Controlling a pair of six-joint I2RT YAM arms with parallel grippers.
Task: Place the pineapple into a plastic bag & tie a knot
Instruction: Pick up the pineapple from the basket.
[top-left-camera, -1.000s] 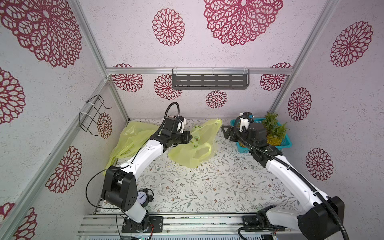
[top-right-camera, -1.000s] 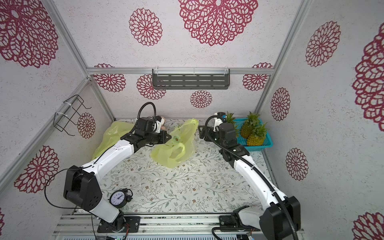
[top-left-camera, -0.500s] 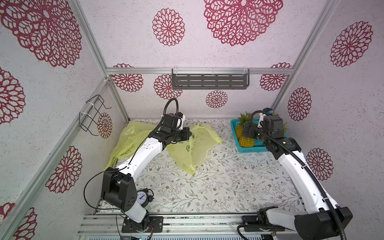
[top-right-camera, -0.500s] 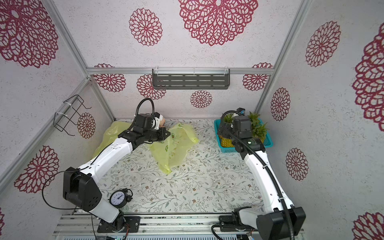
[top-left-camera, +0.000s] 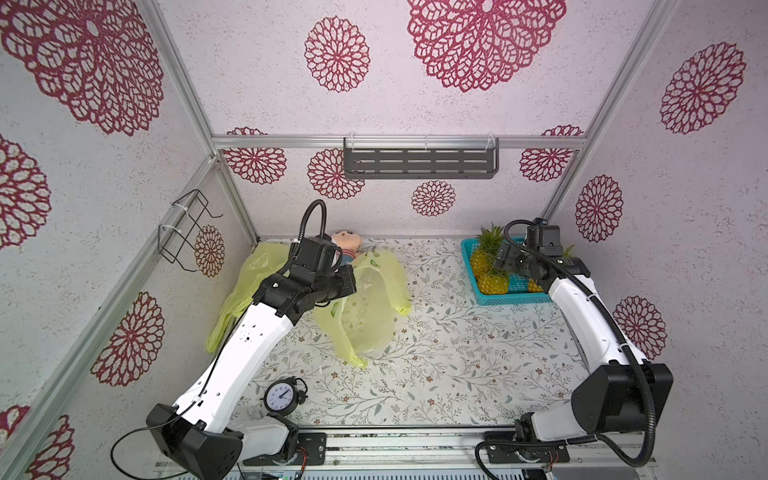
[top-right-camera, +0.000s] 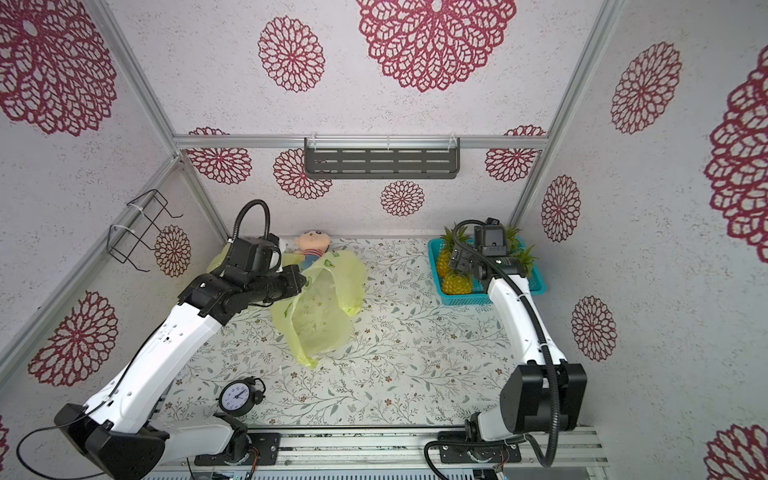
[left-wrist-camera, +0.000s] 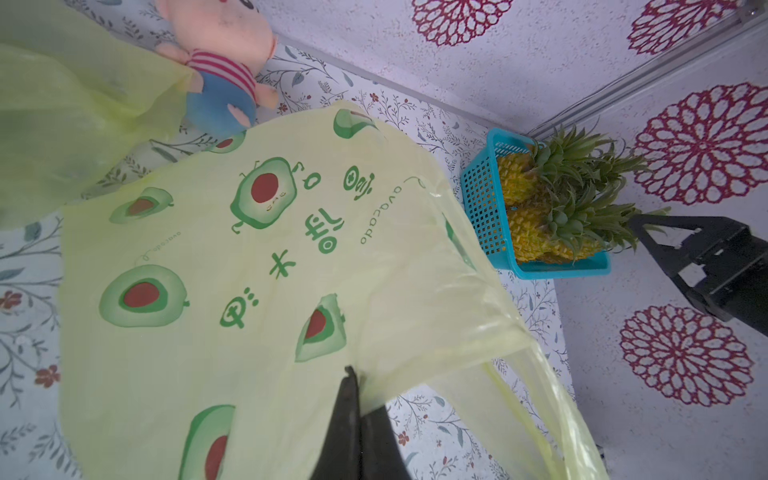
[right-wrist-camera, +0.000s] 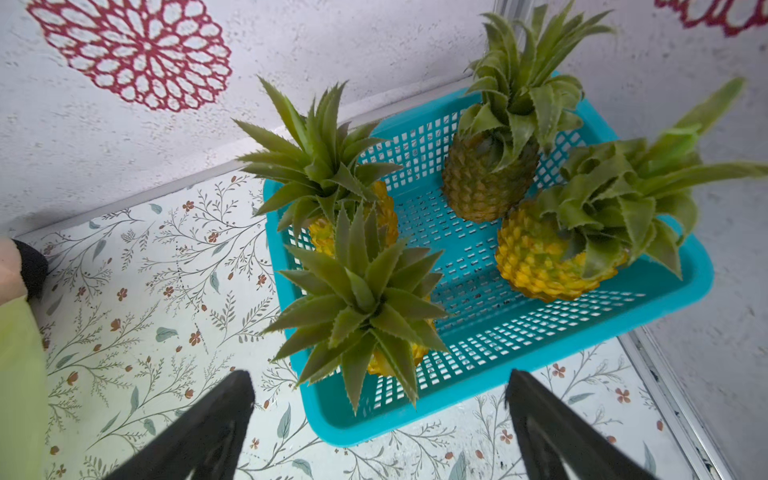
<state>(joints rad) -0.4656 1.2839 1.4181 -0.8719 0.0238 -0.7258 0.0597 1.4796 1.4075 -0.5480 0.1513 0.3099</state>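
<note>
doll (top-left-camera: 348, 244) lies at eleven o'clock behind the plastic bag (top-left-camera: 370, 316), clock (top-left-camera: 282, 397) at seven. basket (right-wrist-camera: 415, 428) at two holds four pineapples (right-wrist-camera: 536, 257); right gripper (right-wrist-camera: 379, 376) hangs wide above them, left gripper (left-wrist-camera: 352, 370) pinches the bag.

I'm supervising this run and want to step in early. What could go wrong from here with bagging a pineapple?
1. The open right tool hovers over two pineapples standing crown to crown in the basket; it may catch both or tip one.
2. The left tool pinches only one spot of the bag, which drapes limp; its mouth may not gape enough for the fruit.
</note>
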